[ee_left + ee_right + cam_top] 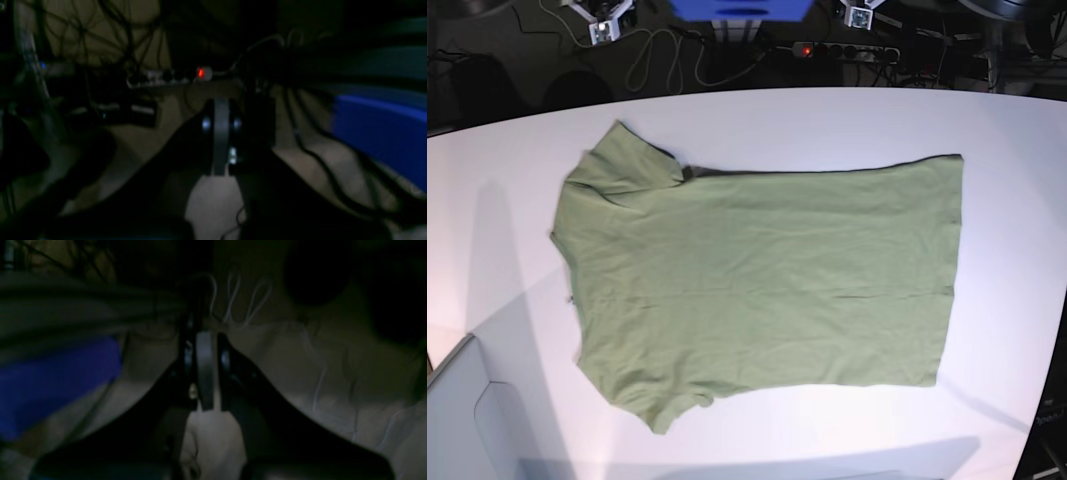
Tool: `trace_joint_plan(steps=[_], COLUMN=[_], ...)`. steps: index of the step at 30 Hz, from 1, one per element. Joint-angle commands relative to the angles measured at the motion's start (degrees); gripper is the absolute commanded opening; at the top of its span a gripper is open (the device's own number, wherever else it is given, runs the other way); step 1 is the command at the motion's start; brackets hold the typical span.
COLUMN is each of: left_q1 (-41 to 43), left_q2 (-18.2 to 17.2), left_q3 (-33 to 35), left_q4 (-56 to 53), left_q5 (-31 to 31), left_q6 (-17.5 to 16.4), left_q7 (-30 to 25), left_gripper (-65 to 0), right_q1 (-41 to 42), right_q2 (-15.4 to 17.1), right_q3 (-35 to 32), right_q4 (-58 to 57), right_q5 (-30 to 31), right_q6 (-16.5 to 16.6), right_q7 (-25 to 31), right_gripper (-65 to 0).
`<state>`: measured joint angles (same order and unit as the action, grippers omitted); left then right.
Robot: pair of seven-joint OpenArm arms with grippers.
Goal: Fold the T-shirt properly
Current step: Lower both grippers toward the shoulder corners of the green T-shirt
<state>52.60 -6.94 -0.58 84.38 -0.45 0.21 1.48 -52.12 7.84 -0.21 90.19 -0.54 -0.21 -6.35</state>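
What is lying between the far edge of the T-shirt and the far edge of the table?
Nothing: in the base view only bare white table lies beyond the T-shirt.

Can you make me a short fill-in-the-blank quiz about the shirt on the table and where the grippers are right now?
1. The T-shirt lying spread on the white table is ____ in colour.
2. In the base view, its sleeves lie toward the ____ side of the picture.
3. The left gripper and the right gripper are both ____, holding nothing.

Missing words: green; left; shut
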Motion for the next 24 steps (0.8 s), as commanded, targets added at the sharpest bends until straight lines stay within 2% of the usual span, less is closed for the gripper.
trace_joint_plan(steps=[1,6,10,12,14,17,19,22,24], left_q1=[2.57,7.93,9.51,9.69,9.51,8.63,6.96,4.59,2.04], left_q2=[-0.58,-0.84,-0.40,-0.75,-1.37,-3.65,-5.68,-7.52,-7.96], left_q3=[-0.52,-3.95,-8.17,-10.37,-12.39,-15.03,-15.99,-17.66,-18.28], left_q4=[3.49,16.94,25.64,29.25,31.09,31.97,31.97,31.18,29.69], left_q5=[0.05,0.05,-0.91,-5.49,-10.58,-17.53,-21.57,-25.27,-26.23], left_q6=[0.10,0.10,0.10,0.01,-0.08,-0.08,-0.16,-0.16,-0.16], left_q7=[-1.08,-1.08,-1.08,-1.08,-1.08,-1.08,-1.08,-1.08,-1.08], left_gripper=[-64.9,-64.6,-64.5,-62.8,-57.0,-44.5,-37.3,-35.9,-35.9], right_q1=[-2.17,-7.00,-7.71,-7.35,-5.86,-2.70,-0.85,1.26,2.76], right_q2=[0.91,4.43,5.66,5.75,5.57,5.40,4.69,4.78,4.87], right_q3=[-0.01,-0.01,-0.01,-0.01,-0.01,-0.10,-0.89,-1.51,-2.30], right_q4=[3.57,17.02,25.81,29.68,31.35,30.99,31.08,30.99,30.91], right_q5=[0.05,0.05,-0.04,-0.04,-0.04,0.05,0.14,0.05,0.05], right_q6=[0.08,0.08,0.08,0.08,0.08,0.16,0.16,0.16,0.08], right_q7=[0.68,0.68,0.59,-1.34,-2.66,-4.16,-5.39,-5.91,-5.91], right_gripper=[-64.9,-64.7,-64.5,-64.4,-63.2,-55.9,-48.4,-38.2,-34.9])
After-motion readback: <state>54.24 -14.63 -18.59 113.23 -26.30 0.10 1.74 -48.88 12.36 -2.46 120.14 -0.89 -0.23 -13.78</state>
